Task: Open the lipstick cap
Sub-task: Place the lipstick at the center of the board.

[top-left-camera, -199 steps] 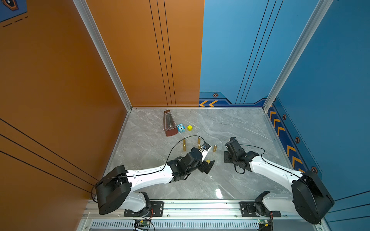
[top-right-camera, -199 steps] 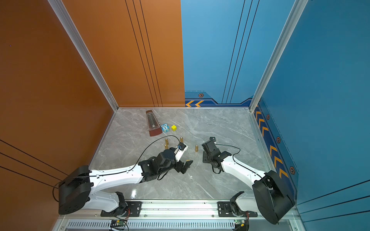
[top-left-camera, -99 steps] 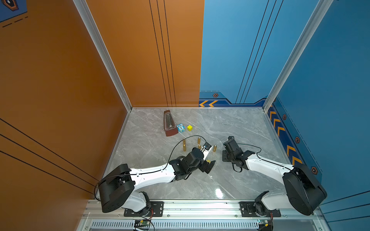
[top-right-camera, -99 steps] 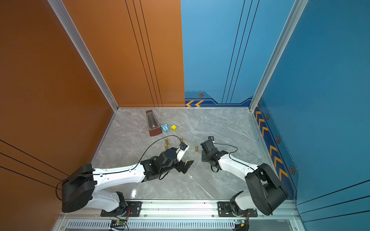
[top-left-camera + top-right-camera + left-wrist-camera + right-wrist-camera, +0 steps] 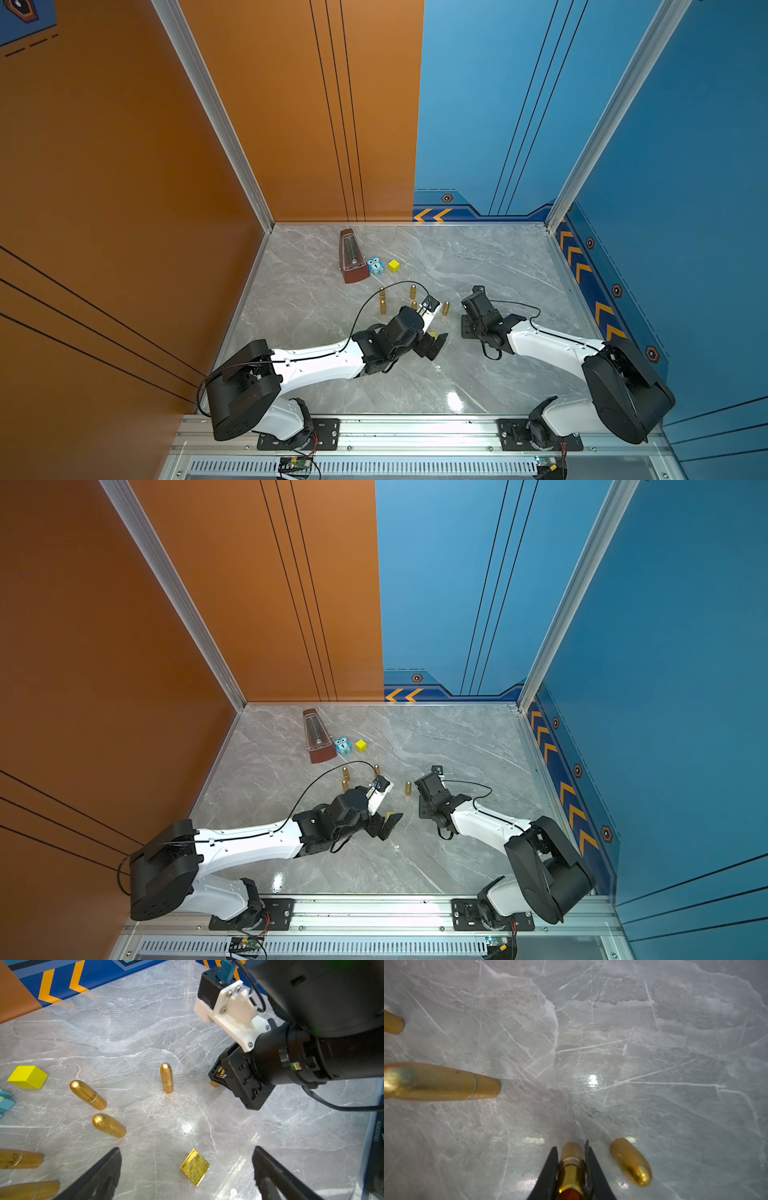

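My right gripper (image 5: 570, 1145) is shut on a gold lipstick (image 5: 571, 1169) that stands with its foot on the marble. Its shiny inner tube and ring show between the black fingers. A gold bullet-shaped piece with no seam, seemingly its cap (image 5: 631, 1161), stands right beside it. In a top view the right gripper (image 5: 468, 328) points down at mid-table, and its body hides the lipstick. My left gripper (image 5: 186, 1150) is open well above a small flat gold square (image 5: 195, 1167), holding nothing. It also shows in a top view (image 5: 434, 347).
Several capped gold lipsticks stand to the left of the grippers, the closest (image 5: 166, 1078) beside the right gripper and another (image 5: 382, 307) further left. A brown metronome (image 5: 352, 259), a blue owl block (image 5: 375, 266) and a yellow cube (image 5: 394, 266) sit behind them.
The right arm has shifted a little to the left with the lipstick still in its jaws. The left gripper has stayed open in about the same place.
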### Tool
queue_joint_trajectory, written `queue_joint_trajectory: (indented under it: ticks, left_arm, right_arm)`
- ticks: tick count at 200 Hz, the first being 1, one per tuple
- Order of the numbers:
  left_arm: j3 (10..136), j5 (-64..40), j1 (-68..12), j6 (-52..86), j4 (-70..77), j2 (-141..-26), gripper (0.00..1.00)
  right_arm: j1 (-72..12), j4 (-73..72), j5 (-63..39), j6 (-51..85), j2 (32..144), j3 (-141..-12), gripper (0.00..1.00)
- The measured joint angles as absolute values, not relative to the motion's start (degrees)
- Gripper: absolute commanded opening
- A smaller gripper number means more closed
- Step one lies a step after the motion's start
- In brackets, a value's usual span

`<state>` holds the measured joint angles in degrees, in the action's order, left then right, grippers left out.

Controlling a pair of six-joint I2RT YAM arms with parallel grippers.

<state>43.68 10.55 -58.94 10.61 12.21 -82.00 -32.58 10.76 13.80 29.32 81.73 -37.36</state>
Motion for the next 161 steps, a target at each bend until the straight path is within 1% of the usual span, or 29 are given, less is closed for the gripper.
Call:
queue_joint_trajectory:
  ticks: [23,41,99,139,161]
  left_arm:
    - [43.7,10.5,-58.9,10.6,12.2,-82.0,0.99]
    - [43.7,10.5,-58.9,10.6,12.2,-82.0,0.99]
    - [43.7,10.5,-58.9,10.6,12.2,-82.0,0.99]
    - [43.1,10.5,-57.7,10.6,12.2,-80.9,0.99]
    - [41.9,10.5,-56.6,10.6,12.2,-79.3,0.99]
  right_arm:
    - [-32.7,10.4,13.8,29.3,81.7,-37.2,0.26]
    - [-32.7,10.3,13.8,29.3,81.8,-37.0,0.32]
    - [-33.0,11.0,13.6,28.7,81.6,-37.0,0.47]
    - [-33.7,15.8,13.6,28.7,77.1,-38.6,0.56]
    - [-33.8,19.0,13.5,28.9,74.3,-41.4,0.6]
